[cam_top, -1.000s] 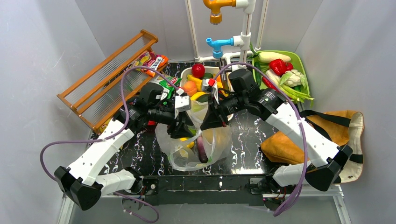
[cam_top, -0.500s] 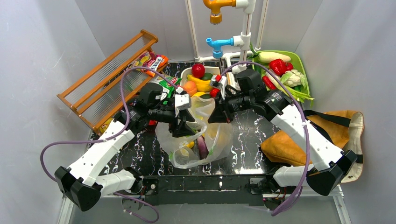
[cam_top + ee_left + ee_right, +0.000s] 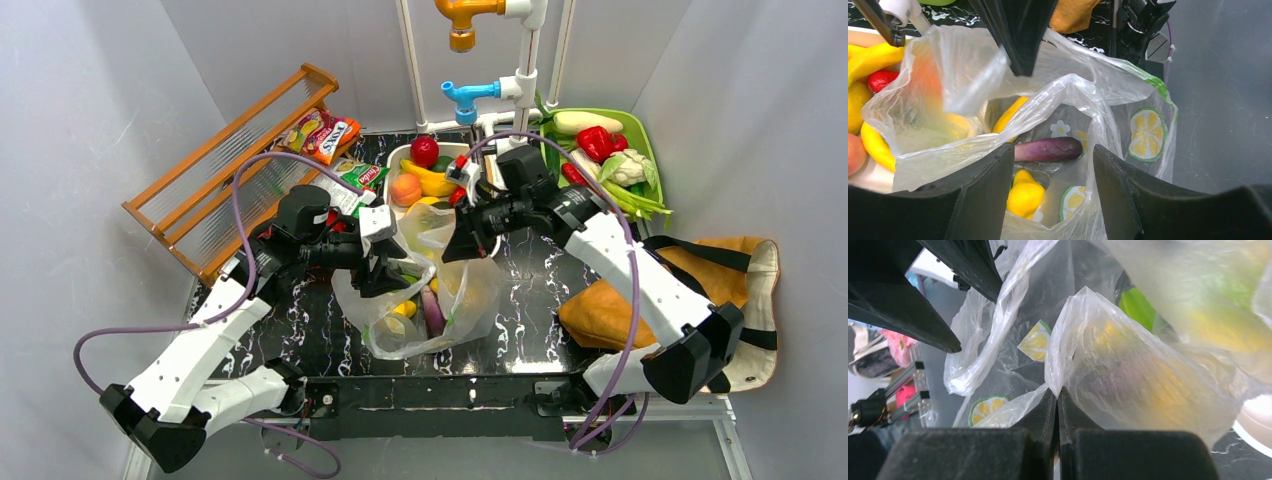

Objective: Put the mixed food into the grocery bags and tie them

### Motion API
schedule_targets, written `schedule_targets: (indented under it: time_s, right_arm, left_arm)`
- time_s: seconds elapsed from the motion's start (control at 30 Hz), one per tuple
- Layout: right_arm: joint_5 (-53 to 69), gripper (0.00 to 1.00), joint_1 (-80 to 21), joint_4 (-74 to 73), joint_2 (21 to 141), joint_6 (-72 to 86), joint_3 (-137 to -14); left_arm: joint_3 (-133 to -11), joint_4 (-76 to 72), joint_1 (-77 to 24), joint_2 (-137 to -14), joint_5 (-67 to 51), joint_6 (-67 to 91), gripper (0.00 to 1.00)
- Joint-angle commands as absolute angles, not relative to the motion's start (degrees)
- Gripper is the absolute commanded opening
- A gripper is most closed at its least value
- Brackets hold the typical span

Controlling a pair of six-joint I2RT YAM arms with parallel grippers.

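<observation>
Nearest the bases, the plastic bag [image 3: 440, 320], slumped mid-table, already carrying an eggplant [image 3: 1048, 149] and a lemon [image 3: 1025, 197]. Just beyond, over its left rim, the left gripper [image 3: 1053, 150]: roughly half open, gripping nothing. Just ahead of its fingers, a twisted handle band [image 3: 1048, 102], arching crosswise to the gap (well placed for a pinch, by the look of it). Left arm nearer that free band. Slightly farther, at the right rim, the right gripper [image 3: 1057, 392], closed tight on a fold of film, lifting that side. Farthest back, a red apple [image 3: 425, 151] waiting in the white tray [image 3: 397, 153].
</observation>
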State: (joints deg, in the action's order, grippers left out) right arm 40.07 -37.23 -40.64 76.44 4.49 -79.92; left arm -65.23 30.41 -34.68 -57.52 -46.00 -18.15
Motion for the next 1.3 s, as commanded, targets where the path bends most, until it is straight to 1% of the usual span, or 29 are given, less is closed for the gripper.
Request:
schedule_targets:
  time_s: [0.0,0.2,0.43,0.57,0.8,1.0,1.07,1.27]
  right_arm:
    - [43.40,0.01,-40.98,-44.86,78.90,1.24,-81.97]
    - [43.85,0.01,-45.30,-47.05,82.10,-2.24,-86.18]
    - [47.33,0.01,-45.68,-45.42,81.59,-2.69,-88.65]
    - [50.16,0.01,-46.84,-44.12,80.83,-3.35,-89.94]
    - [49.91,0.01,-47.90,-44.13,80.73,-3.59,-90.57]
    - [49.69,0.01,-48.26,-44.55,81.04,-3.59,-91.14]
    - [49.54,0.01,-48.33,-44.63,81.04,-3.54,-91.22]
    - [49.42,0.01,-48.43,-44.57,81.22,-3.51,-91.31]
  left_arm:
    - [-64.84,31.73,-34.72,-55.65,-43.42,-18.03,0.57]
    - [-64.50,32.69,-34.74,-55.03,-42.35,-18.01,0.57]
    - [-63.75,34.18,-34.72,-53.60,-40.40,-18.36,0.55]
    - [-63.55,34.43,-34.72,-53.29,-38.76,-18.25,0.52]
    - [-63.12,34.13,-34.72,-53.50,-36.52,-19.69,0.51]
    - [-61.79,32.23,-34.73,-53.30,-35.41,-20.08,0.54]
    - [-61.33,30.99,-34.72,-53.15,-35.33,-20.34,0.58]
    - [-60.40,26.66,-34.80,-53.62,-36.97,-21.24,0.65]
